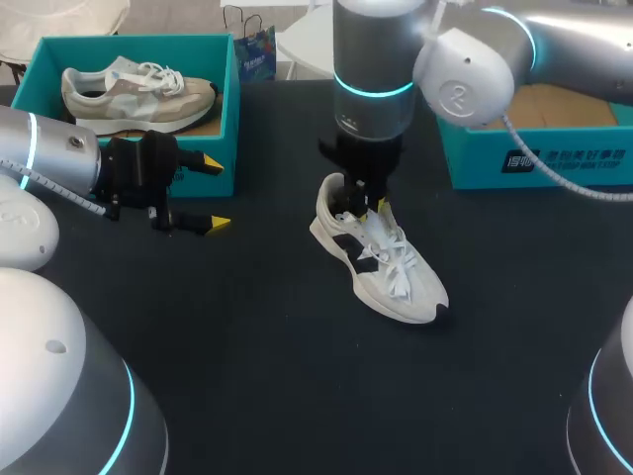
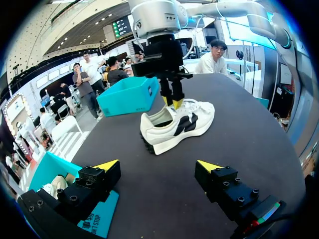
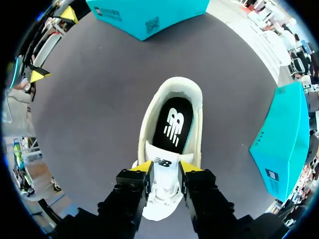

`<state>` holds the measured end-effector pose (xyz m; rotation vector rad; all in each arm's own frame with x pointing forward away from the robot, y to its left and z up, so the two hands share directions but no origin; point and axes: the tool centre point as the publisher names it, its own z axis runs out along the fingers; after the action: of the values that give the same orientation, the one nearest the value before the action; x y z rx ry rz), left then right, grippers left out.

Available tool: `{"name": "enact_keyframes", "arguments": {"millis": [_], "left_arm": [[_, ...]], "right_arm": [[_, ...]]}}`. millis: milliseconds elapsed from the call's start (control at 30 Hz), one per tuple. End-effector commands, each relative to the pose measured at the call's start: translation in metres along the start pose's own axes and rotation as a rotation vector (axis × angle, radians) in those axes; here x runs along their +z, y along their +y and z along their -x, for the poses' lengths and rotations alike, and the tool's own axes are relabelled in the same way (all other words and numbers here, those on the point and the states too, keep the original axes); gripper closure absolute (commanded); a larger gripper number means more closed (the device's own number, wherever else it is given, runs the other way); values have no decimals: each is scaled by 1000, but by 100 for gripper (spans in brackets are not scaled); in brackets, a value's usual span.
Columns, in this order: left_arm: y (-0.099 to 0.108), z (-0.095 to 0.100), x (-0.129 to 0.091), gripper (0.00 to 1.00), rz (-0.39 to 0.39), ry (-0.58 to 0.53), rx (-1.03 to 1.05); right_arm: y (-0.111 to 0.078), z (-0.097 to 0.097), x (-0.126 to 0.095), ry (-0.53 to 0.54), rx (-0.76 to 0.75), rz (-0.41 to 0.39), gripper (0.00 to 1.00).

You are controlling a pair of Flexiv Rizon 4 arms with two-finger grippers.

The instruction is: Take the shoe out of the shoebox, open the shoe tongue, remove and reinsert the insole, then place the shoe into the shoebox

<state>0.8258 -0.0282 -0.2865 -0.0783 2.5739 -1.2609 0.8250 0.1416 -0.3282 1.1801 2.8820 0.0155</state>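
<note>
We hold the tongue [image 3: 164,180] clenched in our right hand [image 3: 163,166], our left hand [image 2: 158,167] hangs released; tugging upward, we risk lifting the whole unbraced sneaker [image 1: 381,262]

The right arm [image 1: 371,69] reaches in past the middle and hangs straight down. The right gripper [image 3: 164,166] points at the table, its yellow tips pinching the tongue [image 3: 164,174] from both sides. The left arm [image 1: 49,158] lies low and level, and the left gripper [image 1: 214,194] is spread wide, holding nothing.
</note>
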Motion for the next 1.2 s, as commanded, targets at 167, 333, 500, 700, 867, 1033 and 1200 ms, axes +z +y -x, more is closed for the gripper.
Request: {"name": "enact_keyframes", "arguments": {"millis": [167, 333, 500, 700, 867, 1033, 1200], "left_arm": [[0, 0, 0, 0, 3, 1, 1], [0, 0, 0, 0, 3, 1, 1], [0, 0, 0, 0, 3, 1, 1], [0, 0, 0, 0, 3, 1, 1], [0, 0, 0, 0, 3, 1, 1], [0, 0, 0, 0, 3, 1, 1], [0, 0, 0, 0, 3, 1, 1]], "right_arm": [[2, 21, -35, -54, -204, 157, 50], [29, 17, -52, -96, -735, 125, 0], [29, 17, -52, -96, -735, 125, 0], [29, 17, -52, -96, -735, 125, 0], [29, 17, -52, -96, -735, 125, 0], [36, 18, -50, -132, -813, 142, 0], [55, 20, -41, -209, -1055, 36, 0]]}}
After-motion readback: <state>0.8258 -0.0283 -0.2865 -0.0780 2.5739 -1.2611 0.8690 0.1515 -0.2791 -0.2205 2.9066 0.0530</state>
